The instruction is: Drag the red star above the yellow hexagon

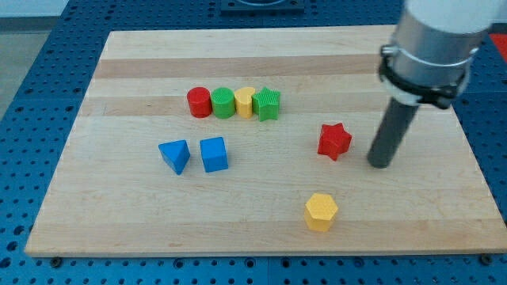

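Red star (334,141) sits right of centre on the wooden board (119,206), farther back than the yellow hexagon (321,211), clear gap between. No claw on this arm: my tip (380,164) holds nothing, planted just right of the star, not touching.

You get bright, even overhead light across the bench (261,229), with no hard glare on the wood. Shadows are short and soft, hugging each block's base. Toward the bench's far right corner the arm housing (434,36) is pale, washed out and slightly blurred. The blocks look sharp; edge distortion is slight.
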`<state>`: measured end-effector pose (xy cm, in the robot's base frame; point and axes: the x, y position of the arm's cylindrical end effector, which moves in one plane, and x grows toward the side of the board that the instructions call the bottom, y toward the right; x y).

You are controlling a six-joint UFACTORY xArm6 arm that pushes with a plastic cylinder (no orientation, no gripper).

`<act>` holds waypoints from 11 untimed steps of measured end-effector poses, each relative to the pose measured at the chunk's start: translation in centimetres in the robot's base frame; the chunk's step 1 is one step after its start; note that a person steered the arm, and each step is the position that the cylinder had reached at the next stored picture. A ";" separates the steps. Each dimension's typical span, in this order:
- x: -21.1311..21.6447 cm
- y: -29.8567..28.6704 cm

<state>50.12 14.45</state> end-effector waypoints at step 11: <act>-5.1 -4.0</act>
